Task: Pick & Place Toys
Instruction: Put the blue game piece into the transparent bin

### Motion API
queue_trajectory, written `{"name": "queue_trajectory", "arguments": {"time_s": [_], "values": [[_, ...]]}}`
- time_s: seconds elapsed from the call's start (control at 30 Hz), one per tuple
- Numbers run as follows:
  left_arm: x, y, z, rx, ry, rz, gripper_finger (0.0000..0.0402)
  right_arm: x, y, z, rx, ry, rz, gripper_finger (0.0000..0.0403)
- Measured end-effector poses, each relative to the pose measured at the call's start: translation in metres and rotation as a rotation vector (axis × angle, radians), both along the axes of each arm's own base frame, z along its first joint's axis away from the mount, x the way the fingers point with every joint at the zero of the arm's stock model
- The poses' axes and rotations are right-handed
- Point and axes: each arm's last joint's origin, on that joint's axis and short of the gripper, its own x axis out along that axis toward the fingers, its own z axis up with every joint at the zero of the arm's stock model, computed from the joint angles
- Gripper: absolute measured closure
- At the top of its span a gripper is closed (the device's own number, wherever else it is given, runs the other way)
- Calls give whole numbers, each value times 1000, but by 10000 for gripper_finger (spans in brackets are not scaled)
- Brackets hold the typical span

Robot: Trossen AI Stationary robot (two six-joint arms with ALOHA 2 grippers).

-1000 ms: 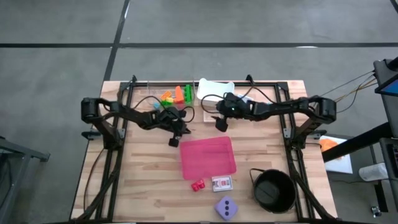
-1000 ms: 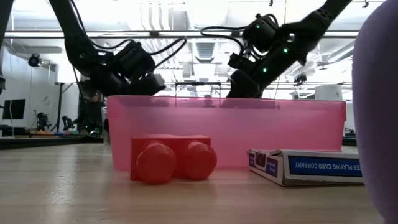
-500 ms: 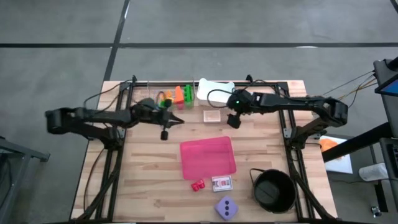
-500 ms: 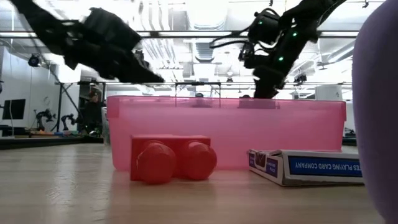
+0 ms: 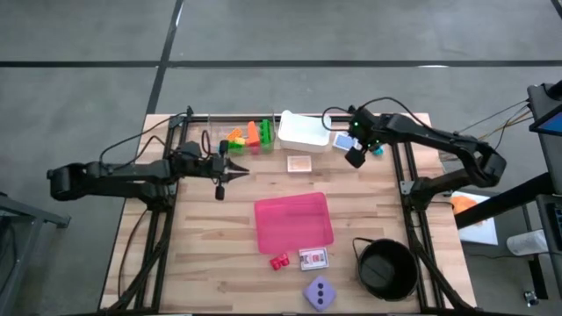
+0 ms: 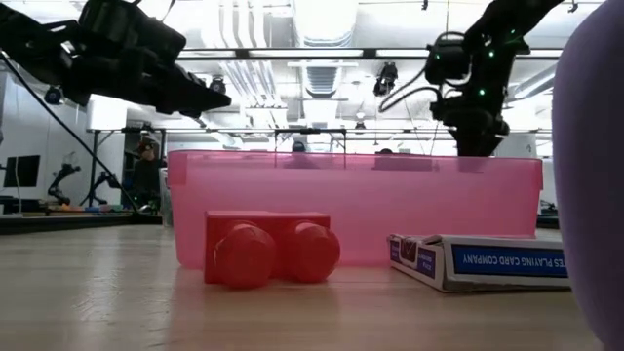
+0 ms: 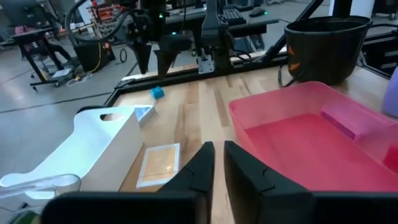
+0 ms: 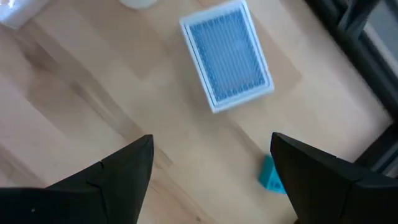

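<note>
Two grippers are mine, and neither holds anything. Nearest the table's front edge in the high view sits the lilac die [image 5: 320, 292] with dark dots, at about 6 o'clock from the pink tray [image 5: 293, 221]. Just beyond it, at 11 o'clock from the die, lies a red brick [image 5: 279, 261], touching nothing, with a boxed card deck [image 5: 313, 258] just beside it at its 3 o'clock. The black round bowl [image 5: 386, 268] stands at 4 o'clock from the tray, well apart from it.

My left gripper [image 5: 220, 187] hovers at 10 o'clock from the tray, its fingers [image 7: 199, 168] nearly shut with only a thin slit between them. At 12 o'clock from it, the orange and green bricks [image 5: 249, 135] cluster along the far edge, beside a white container [image 5: 303, 130].

My right gripper [image 5: 356, 158] hangs at the far right, fingers [image 8: 127, 168] spread wide over bare wood. Just beside it lie a small teal brick [image 8: 271, 173] and a pale blue card box [image 8: 227, 55].
</note>
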Motion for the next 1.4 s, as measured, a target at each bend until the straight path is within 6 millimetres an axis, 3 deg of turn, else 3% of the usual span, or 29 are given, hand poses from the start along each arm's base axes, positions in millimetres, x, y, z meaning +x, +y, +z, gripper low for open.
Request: {"name": "queue_trajectory", "arguments": {"time_s": [0.37,0.63,0.87,1.4], "values": [[0,0,-1,-8,7,6,224,-18,-31,-28,137,139,-108,80],[-1,1,-3,-11,36,32,163,-24,-43,-40,193,277,-142,80],[-1,1,-4,-10,45,35,147,-31,-53,-40,203,338,-159,80],[-1,1,-5,-13,52,35,146,-45,-74,-63,315,348,-179,80]]}}
